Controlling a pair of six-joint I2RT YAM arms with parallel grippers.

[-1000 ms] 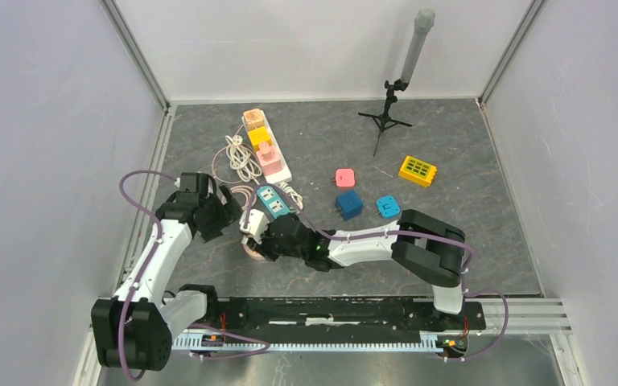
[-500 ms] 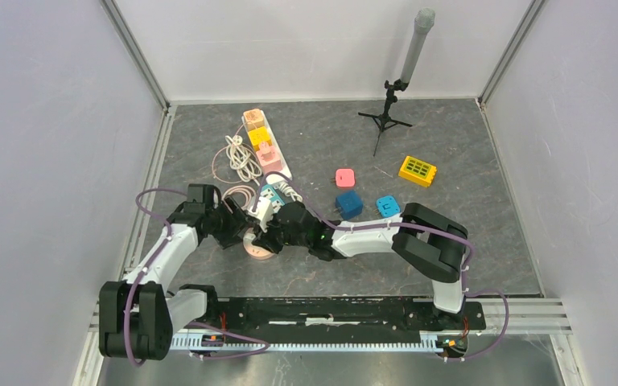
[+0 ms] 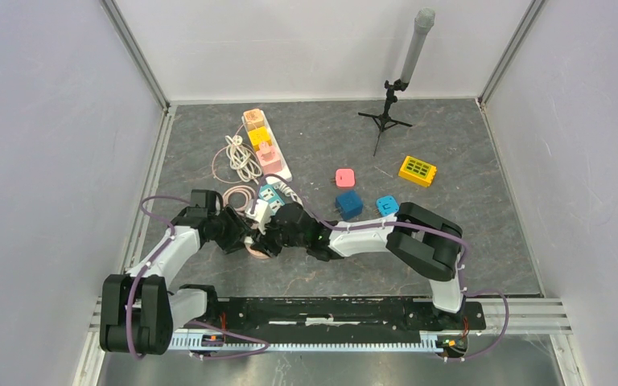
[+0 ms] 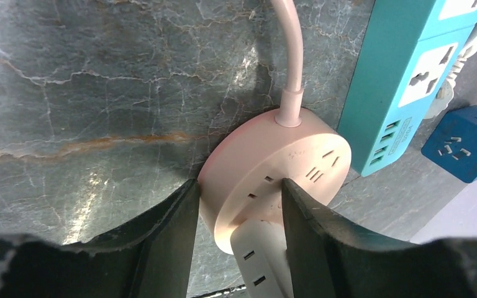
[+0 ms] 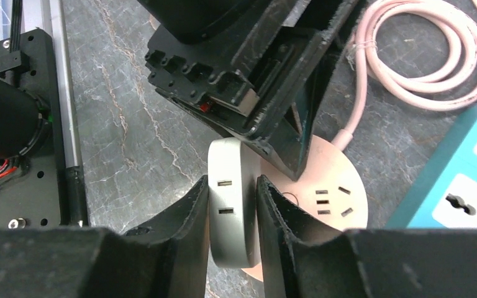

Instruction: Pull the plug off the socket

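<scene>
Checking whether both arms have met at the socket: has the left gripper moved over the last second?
Yes. The left gripper has swung rightward to the round pink socket, nearer the teal power strip, and straddles the socket.

2 power strips (image 3: pixel 265 145), 1 round pink socket (image 4: pixel 279 167), 1 white plug (image 5: pixel 227 211), 4 cube adapters (image 3: pixel 348 204), 1 tripod (image 3: pixel 387 112).

A teal power strip (image 4: pixel 410 74) lies just beyond the right fingertip, a blue cube adapter (image 4: pixel 463 141) near it. Farther off: yellow block (image 3: pixel 417 170), small tripod (image 3: pixel 386 117).
</scene>
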